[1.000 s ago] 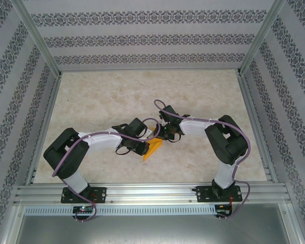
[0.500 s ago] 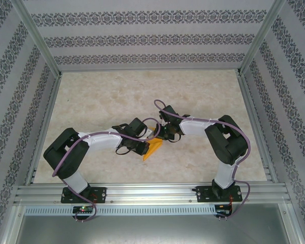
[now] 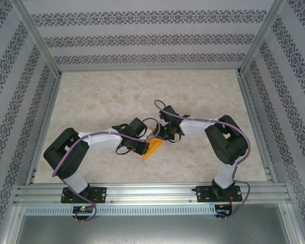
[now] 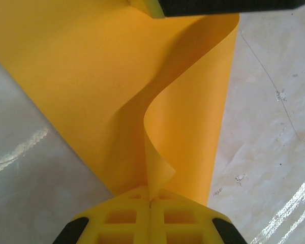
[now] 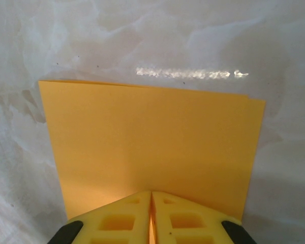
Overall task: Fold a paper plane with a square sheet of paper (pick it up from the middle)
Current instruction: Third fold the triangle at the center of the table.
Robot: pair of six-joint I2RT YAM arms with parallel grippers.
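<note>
The orange-yellow square sheet of paper (image 3: 153, 149) lies folded on the table between both arms. In the left wrist view the sheet of paper (image 4: 91, 76) spreads ahead, and one flap curls up into my left gripper (image 4: 151, 199), which is shut on its corner. The yellow pad of the other arm's finger (image 4: 145, 6) touches the sheet's far edge. In the right wrist view my right gripper (image 5: 151, 193) is slightly open at the near edge of the paper (image 5: 152, 132), which lies flat in doubled layers. From above, the left gripper (image 3: 153, 136) and right gripper (image 3: 161, 134) meet over the paper.
The marble-patterned tabletop (image 3: 142, 96) stretches open behind the arms. Patterned walls and metal frame posts (image 3: 38, 40) enclose the table. An aluminium rail (image 3: 152, 193) runs along the near edge by the arm bases.
</note>
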